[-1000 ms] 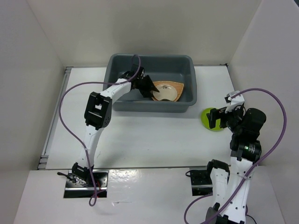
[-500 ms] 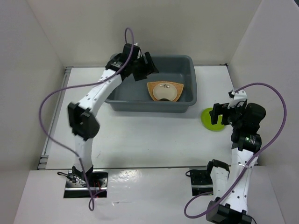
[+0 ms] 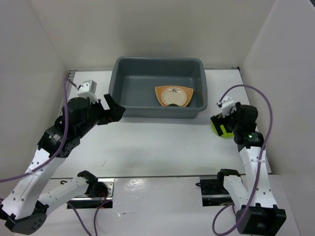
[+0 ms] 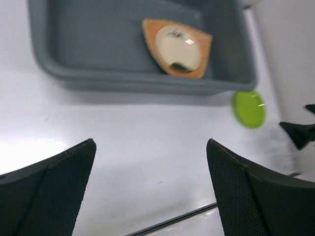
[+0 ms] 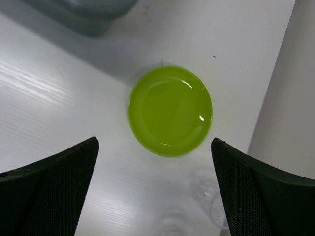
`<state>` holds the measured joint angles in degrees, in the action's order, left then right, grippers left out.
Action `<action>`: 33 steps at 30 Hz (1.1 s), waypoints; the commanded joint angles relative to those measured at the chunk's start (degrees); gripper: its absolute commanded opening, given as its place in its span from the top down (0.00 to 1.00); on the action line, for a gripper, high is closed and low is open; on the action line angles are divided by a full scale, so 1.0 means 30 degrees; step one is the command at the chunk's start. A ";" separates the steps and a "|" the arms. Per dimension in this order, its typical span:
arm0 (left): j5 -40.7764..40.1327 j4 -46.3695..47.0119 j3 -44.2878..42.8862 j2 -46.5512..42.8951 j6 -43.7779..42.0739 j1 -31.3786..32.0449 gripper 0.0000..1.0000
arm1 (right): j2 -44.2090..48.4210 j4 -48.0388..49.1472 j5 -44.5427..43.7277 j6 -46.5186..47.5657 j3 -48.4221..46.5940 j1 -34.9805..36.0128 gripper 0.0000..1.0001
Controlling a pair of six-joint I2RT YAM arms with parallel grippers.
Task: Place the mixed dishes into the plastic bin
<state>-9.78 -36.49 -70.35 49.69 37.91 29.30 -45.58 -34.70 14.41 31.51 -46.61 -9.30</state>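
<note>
Grey plastic bin [image 3: 157, 59] sits at the far ctr of the white table [image 3: 157, 142], its long side running left to right. Inside, on the bin floor toward the right end, the orange woven plate [image 3: 160, 93] lies flat, narrow end to the near side, w/ the cream saucer [image 3: 173, 97] resting on top of it, approx centred. The left wrist cam shows a dark patch at the saucer's near edge. Outside the bin, the lime-green plate [image 5: 170, 111] lies flat on the table just off the bin's near right corner, a strip of bare table btw the two. The right gripper [image 3: 220, 123] hangs over that plate and, seen from above, covers its left part. Its own cam shows both fingers [image 5: 54, 172] spread wide, one either side of the plate, nothing pinched. It sits well above the plate. A faint glassy outline just beside the green plate, on the side away from the bin, is probably the clear cup [image 5: 209, 194], but it is too washed out to say if it is upright. The left gripper [image 3: 111, 109] is out over the table by the bin's near left corner, outside the rim, pointing right. Its fingers are also spread wide w/ nothing btw them, and its cam looks across the whole bin to the green plate beyond.
</note>
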 commanded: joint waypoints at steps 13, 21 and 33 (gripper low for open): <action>-0.3038 -0.3803 0.2734 -0.2207 -0.1680 -0.0011 0.01 | 0.0106 0.2660 -0.6944 0.7219 0.6189 0.3364 0.01; -0.3244 -0.3803 0.2736 -0.3261 -0.1504 -0.0011 0.01 | -0.0565 0.4767 -0.6563 0.8479 0.8122 0.4212 0.01; -0.3800 -0.3628 0.3088 -0.3818 -0.1123 -0.0011 0.01 | -0.8575 0.6912 -0.8613 0.8020 0.5793 0.4213 0.15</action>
<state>-20.01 -48.47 -61.47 38.89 34.68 29.28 -63.26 -15.94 -9.82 58.33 -24.27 2.87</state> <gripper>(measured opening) 0.990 0.891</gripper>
